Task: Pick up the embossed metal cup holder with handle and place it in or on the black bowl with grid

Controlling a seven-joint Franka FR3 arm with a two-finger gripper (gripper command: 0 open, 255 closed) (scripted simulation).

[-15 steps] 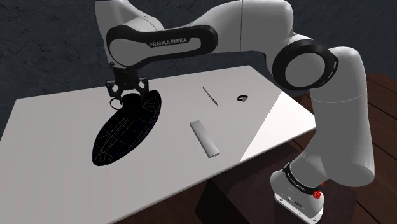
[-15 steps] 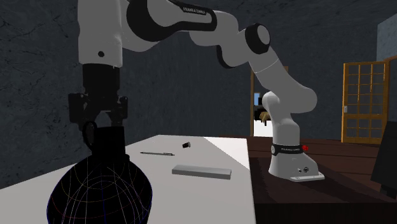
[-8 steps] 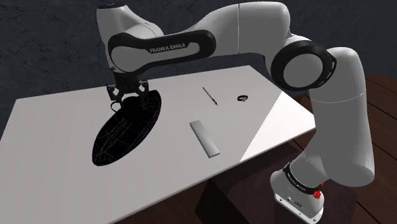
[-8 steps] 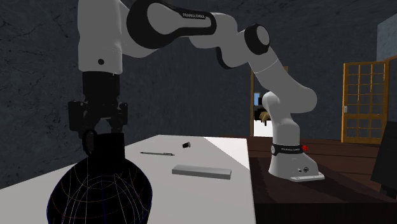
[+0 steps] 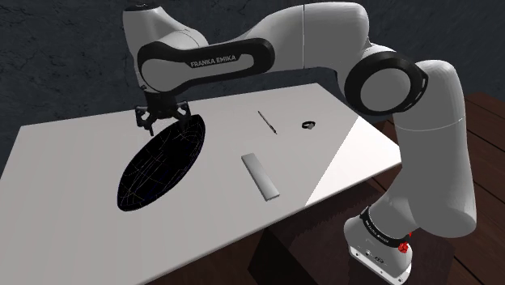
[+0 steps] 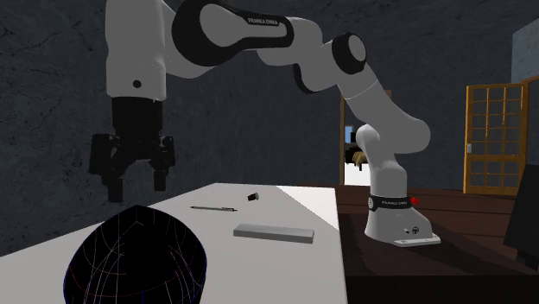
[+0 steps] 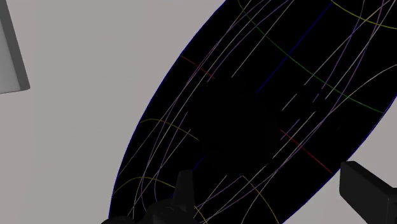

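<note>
**Jaws empty over the bowl: place step looks done, can't confirm**

Gripper: jaws spread wide with nothing between them, hanging just above the black bowl with a clear gap to its rim.

Cup holder: can't tell it apart from the bowl's black interior. The wrist view has a line-free dark patch mid-bowl, ahead of the fingers. My guess is that's the holder lying in the bowl, black on black. It isn't on the white table, and the fingers aren't carrying it.

Progress, as a judgement: pick and drop are likely done. What's left is to lift clear and confirm the holder sits inside the bowl.

View differences:
- Second exterior: side-on, so it gives the gripper's height above the rim and the open finger spacing.
- Shoulder: puts the gripper over the bowl's far end. Height is hard to read there, since the fingers overlap the rim.
- Wrist: looks straight into the bowl, showing the coloured grid lines and the patch.

Elsewhere on the table, well apart from the bowl: grey bar, pen, small dark item.
</note>
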